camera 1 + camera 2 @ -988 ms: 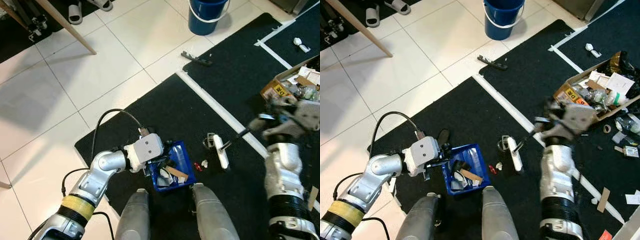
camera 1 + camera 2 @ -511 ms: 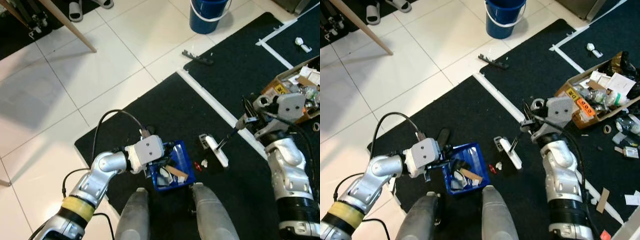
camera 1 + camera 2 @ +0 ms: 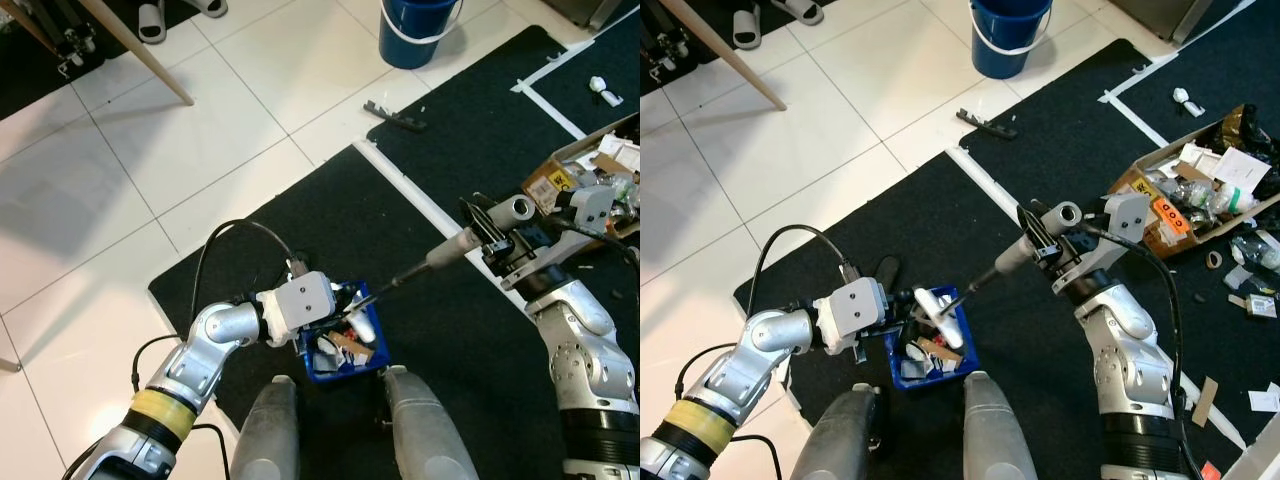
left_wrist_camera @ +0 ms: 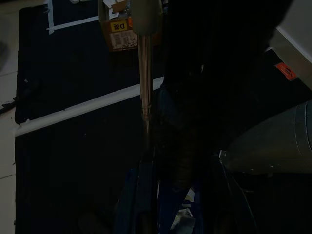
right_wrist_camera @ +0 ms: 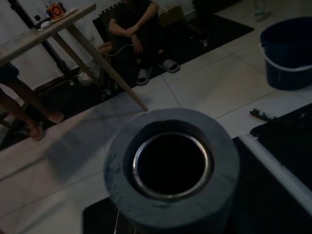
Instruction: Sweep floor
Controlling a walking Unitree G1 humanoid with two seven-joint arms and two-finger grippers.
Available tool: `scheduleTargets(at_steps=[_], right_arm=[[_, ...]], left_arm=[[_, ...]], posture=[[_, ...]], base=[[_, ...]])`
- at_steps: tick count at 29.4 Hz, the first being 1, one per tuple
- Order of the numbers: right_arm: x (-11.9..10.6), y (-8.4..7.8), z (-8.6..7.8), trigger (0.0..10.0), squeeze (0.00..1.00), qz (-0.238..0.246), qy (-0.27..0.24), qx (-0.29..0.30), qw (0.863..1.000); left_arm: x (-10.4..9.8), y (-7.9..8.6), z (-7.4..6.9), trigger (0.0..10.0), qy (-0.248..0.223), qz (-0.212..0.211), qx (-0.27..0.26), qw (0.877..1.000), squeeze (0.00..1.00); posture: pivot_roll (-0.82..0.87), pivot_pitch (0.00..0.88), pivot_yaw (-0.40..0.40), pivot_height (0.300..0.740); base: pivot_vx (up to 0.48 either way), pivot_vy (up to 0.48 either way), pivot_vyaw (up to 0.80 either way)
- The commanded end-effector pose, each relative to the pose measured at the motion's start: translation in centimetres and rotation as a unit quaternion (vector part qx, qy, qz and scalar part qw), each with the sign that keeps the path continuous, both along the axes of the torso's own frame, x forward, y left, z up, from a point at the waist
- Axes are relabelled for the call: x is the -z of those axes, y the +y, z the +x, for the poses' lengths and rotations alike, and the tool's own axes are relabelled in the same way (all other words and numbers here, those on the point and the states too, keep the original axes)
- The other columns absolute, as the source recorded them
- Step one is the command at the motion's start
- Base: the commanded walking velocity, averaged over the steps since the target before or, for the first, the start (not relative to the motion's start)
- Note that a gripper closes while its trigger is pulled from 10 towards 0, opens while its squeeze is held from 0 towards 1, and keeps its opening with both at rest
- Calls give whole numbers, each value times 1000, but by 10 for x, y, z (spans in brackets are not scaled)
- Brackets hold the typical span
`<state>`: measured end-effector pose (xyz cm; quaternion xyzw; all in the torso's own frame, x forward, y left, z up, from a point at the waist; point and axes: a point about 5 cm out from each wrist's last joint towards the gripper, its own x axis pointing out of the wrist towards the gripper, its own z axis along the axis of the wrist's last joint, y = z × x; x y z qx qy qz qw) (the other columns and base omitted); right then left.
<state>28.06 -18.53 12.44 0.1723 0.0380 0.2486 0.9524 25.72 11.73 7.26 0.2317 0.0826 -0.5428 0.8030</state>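
While the right gripper has its jaws pinching the broom handle, the white broom head rests inside the blue dustpan, which the left gripper's jaws clamp.

Home-like room: white tiled floor, black mats, blue bucket, slippers.

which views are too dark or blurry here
Left wrist view is very dark: the broom handle and a pale stripe on the mat can be made out. Right wrist view is dim, its handle end close up and soft. Both eye views are bright and sharp.
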Motion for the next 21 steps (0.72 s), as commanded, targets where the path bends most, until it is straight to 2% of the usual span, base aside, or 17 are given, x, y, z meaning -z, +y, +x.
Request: scheduleTargets(at_steps=[1, 10, 13, 16, 21], right_arm=[[7, 14, -6, 10000, 0, 66, 25, -35, 997], [-7, -4, -2, 10000, 0, 91, 6, 0, 996], [-16, -14, 2, 10000, 0, 113, -11, 31, 993], [-22, -18, 5, 10000, 0, 129, -24, 45, 990], [-27, -22, 6, 10000, 0, 129, -32, 55, 990]], left_arm=[[13, -6, -11, 10000, 27, 7, 17, 999, 0], [15, -7, -10, 10000, 27, 9, 19, 999, 0], [16, -9, -11, 10000, 27, 10, 21, 999, 0], [17, -10, -12, 10000, 27, 10, 23, 999, 0], [18, -11, -12, 10000, 28, 11, 25, 999, 0]], posture=[[1, 282, 10, 740], [-2, 279, 11, 740], [-3, 272, 12, 740], [-2, 273, 12, 740], [-2, 273, 14, 740]], base=[[0, 0, 0], [0, 0, 0], [0, 0, 0], [0, 0, 0], [0, 0, 0]])
